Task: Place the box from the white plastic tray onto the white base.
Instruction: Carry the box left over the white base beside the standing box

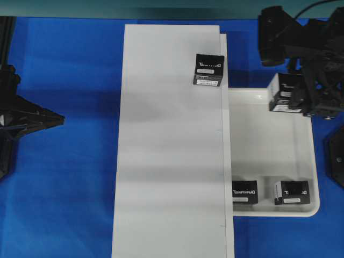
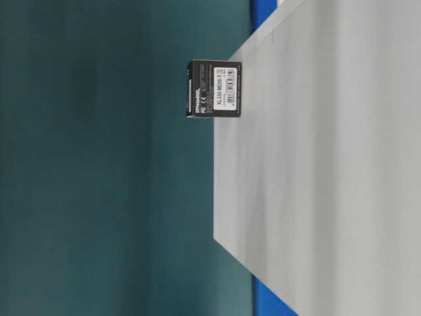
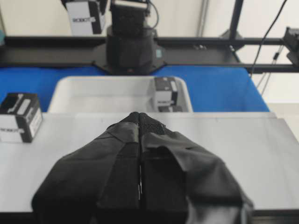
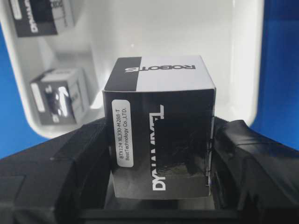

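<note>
Clamped in our right end effector (image 4: 161,186), the box (image 4: 161,126) hangs above the tray (image 1: 269,207), clear of two boxes (image 1: 292,192) there, ready for the base (image 1: 169,161); our left end effector (image 3: 139,122) idles, pressed together.

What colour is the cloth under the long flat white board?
Bright blue cloth, clearest in the overhead view, around the long flat white board.
</note>
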Motion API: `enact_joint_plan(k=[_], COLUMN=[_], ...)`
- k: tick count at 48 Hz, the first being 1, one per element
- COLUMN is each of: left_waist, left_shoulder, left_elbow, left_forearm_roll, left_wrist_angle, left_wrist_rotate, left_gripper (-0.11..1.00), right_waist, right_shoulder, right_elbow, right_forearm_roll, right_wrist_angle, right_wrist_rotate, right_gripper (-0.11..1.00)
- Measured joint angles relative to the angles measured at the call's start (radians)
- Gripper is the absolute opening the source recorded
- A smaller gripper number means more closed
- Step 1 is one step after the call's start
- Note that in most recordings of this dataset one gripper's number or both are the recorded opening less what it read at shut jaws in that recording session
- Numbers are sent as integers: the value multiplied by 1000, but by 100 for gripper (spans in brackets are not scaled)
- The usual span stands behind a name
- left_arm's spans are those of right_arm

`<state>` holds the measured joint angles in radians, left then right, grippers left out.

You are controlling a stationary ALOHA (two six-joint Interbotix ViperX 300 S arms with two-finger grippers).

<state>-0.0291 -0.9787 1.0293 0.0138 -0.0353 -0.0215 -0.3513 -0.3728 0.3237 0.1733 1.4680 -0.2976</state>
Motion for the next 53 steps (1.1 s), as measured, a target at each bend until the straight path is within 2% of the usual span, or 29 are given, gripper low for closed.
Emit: enact_joint_plan(k=[11,36,53], left_waist=[0,-6,-6], left_shoulder=[0,0,-2], left_elbow=[0,-3,-3], left_forearm_roll=[2,2,0], left_wrist_angle=[2,2,2], left_wrist_rotate=[0,0,0], left_gripper=[-7,-7,-7], right_waist=[17,77,92], right_shoulder=[81,290,348], right_elbow=[-83,-351,-367], right_forearm_roll=[0,-2,-6], right_wrist_angle=[2,48,32], right_wrist_rotate=[12,12,12], right_gripper=[59,59,59])
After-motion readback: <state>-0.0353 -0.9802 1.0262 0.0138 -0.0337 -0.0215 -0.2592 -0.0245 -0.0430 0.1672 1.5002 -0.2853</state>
